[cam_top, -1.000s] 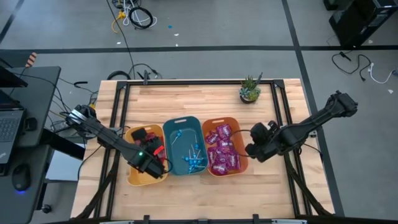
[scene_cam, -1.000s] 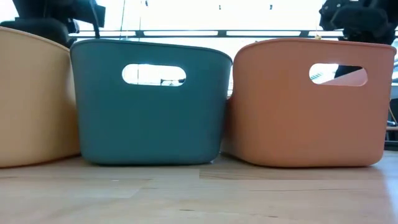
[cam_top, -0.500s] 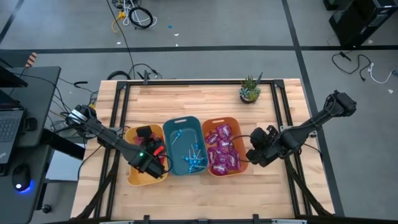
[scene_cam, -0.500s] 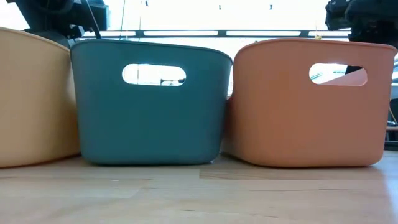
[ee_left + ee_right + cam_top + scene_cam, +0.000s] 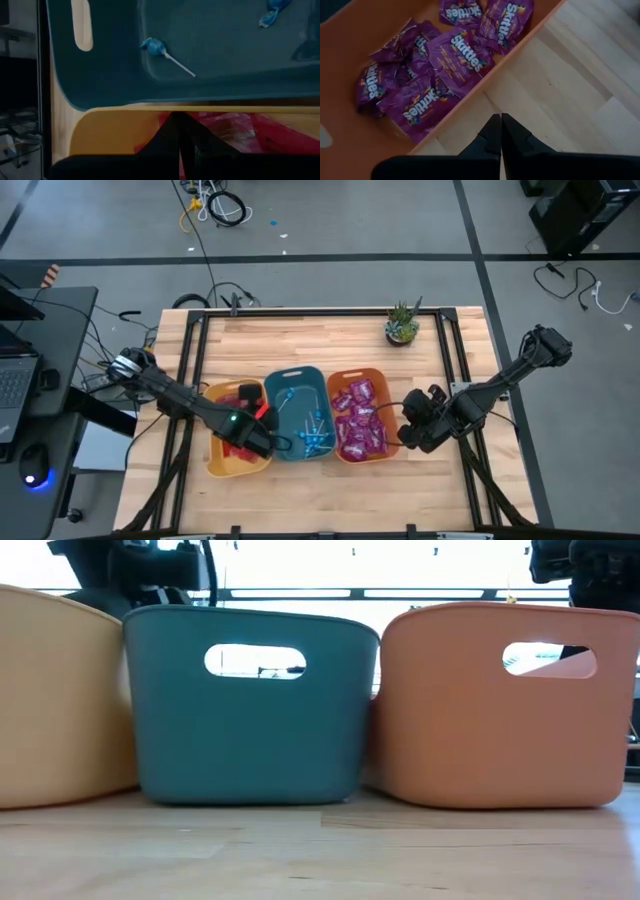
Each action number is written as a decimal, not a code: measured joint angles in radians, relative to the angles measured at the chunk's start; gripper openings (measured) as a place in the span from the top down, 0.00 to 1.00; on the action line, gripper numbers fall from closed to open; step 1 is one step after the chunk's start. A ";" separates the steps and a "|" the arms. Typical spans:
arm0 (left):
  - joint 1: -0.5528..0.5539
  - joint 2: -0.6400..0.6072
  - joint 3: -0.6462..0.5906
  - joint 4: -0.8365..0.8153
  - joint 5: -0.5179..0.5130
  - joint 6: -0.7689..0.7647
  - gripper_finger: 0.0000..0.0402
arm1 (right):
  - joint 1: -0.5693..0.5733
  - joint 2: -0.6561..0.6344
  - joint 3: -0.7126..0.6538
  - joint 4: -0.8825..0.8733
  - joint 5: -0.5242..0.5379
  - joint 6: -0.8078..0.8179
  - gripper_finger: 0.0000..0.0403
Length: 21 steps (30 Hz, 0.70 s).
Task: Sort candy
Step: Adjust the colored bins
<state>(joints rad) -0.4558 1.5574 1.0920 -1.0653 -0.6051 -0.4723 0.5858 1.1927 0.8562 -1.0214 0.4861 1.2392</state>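
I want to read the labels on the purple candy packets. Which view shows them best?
The right wrist view: the shiny purple packets lie in its upper left, their printed lettering legible inside the orange plastic bin. The high view shows them only as small magenta shapes. The low view shows just the bin's wall; the left wrist view shows none.

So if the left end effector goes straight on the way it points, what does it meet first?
Probably the teal bin: the shut left end effector sits over the yellow bin, aimed at the teal rim just ahead. Depth is unclear, so it might clear the rim.
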 joint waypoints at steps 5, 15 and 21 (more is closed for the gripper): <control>0.035 0.000 0.000 0.012 0.008 0.088 1.00 | 0.006 0.000 0.000 0.010 0.008 0.000 1.00; 0.108 0.000 0.000 0.109 0.009 0.330 1.00 | 0.006 0.000 0.000 0.011 0.010 0.000 1.00; 0.141 0.000 0.002 0.104 0.009 0.322 1.00 | 0.010 0.000 0.000 0.011 0.010 0.000 1.00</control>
<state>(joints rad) -0.3145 1.5574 1.0943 -0.9614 -0.5966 -0.1503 0.5956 1.1927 0.8558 -1.0107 0.4961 1.2392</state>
